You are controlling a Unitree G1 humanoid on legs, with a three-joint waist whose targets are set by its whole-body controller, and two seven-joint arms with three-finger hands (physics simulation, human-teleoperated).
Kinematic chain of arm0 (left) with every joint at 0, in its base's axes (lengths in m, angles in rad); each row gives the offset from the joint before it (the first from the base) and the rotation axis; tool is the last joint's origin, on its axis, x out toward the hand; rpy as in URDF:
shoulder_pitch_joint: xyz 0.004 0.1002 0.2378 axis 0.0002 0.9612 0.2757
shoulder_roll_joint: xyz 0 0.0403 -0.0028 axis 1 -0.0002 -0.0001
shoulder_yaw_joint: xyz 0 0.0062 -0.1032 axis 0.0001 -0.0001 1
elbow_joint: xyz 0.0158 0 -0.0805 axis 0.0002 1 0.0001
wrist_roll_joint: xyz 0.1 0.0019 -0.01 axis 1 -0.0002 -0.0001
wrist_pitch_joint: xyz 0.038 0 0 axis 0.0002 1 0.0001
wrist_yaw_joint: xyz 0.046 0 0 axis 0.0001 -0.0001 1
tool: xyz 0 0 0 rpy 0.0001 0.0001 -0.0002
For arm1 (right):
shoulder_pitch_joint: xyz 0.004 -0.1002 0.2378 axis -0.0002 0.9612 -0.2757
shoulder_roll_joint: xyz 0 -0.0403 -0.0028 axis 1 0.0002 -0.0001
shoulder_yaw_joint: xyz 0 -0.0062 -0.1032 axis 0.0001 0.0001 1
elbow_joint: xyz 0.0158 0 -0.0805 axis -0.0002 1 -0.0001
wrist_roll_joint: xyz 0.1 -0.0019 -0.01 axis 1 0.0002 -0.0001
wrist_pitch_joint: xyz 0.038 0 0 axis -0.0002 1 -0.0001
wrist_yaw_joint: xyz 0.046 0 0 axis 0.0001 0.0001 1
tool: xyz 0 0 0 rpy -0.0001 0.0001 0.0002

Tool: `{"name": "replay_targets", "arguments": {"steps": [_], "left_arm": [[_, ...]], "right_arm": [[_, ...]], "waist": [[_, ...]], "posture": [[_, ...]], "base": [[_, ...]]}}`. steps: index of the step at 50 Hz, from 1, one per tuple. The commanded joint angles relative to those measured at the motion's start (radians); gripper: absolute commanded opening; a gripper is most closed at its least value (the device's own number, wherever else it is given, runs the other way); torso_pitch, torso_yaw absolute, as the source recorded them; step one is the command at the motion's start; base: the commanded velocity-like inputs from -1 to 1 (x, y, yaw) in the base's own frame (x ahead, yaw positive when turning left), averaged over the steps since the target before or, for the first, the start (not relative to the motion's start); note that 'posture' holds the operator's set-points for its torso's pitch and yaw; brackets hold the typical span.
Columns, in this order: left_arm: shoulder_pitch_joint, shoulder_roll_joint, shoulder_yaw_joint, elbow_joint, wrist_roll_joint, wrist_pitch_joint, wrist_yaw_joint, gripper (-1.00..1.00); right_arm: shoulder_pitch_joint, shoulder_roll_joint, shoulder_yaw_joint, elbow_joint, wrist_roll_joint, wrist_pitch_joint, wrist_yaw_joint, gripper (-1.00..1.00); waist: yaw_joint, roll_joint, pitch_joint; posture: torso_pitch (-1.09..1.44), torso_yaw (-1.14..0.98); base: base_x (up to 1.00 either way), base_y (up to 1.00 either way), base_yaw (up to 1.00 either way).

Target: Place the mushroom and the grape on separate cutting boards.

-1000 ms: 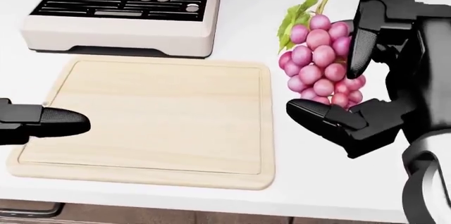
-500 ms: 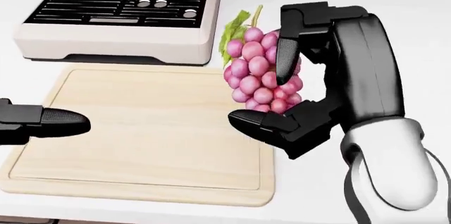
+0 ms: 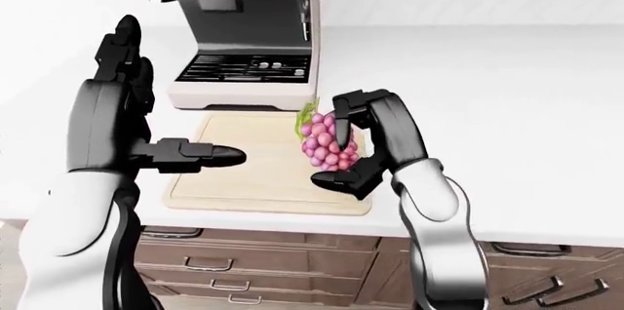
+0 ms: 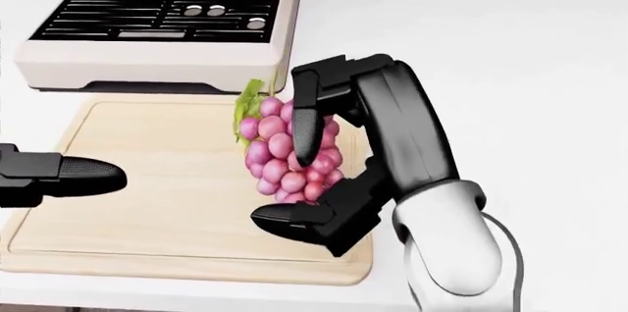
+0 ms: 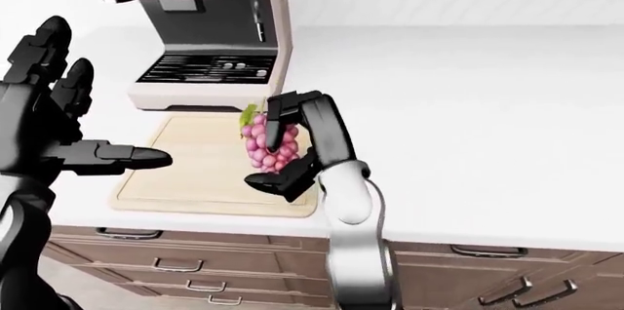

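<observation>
A: Pale wood first — the cutting board (image 4: 147, 201) lies at the near edge of the white table (image 4: 510, 47), and the purple grape (image 4: 289, 154) bunch now hangs over its right half. A second ago it was off to the right, over bare table.

B: So the right hand (image 4: 319, 168) has carried it leftward. Fingers closed round the bunch, one across the top, thumb curled underneath. Whether the fruit touches the wood, I can't tell.

A: And the left hand (image 3: 146, 131)?

B: Spread open, holding nothing, thumb poking out over the board's left side, same as before.

A: What does that mean for the job?

B: My read: the grape is about ready to set down. The mushroom and a second board aren't showing in any view.

A: Farther off, the coffee machine (image 3: 243, 39), its drip tray just beyond the board. Any writing?

B: None legible. A round dial up top, some buttons by the grille, no brand I can read.
</observation>
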Motion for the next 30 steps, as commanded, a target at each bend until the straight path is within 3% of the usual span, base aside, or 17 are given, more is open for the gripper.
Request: {"name": "replay_targets", "arguments": {"steps": [1, 17, 30], "left_arm": [[-0.019, 0.010, 0.010, -0.024, 0.005, -0.026, 0.004, 1.00], [-0.023, 0.019, 0.015, -0.029, 0.000, -0.017, 0.000, 1.00], [-0.025, 0.006, -0.002, 0.003, 0.008, -0.046, 0.014, 1.00]], "right_arm": [[-0.027, 0.015, 0.005, -0.017, 0.002, -0.064, -0.014, -1.00], [-0.065, 0.039, -0.007, 0.103, -0.011, -0.130, -0.009, -1.00], [-0.049, 0.042, 0.006, 0.069, -0.045, -0.109, 0.017, -0.70]], "waist": [[0.000, 0.005, -0.021], [0.002, 0.007, -0.023], [0.006, 0.005, -0.025]], "posture": [[0.00, -0.09], [0.00, -0.09], [0.00, -0.09]], "base": [[0.00, 0.00, 0.00], [0.00, 0.00, 0.00], [0.00, 0.00, 0.00]]}}
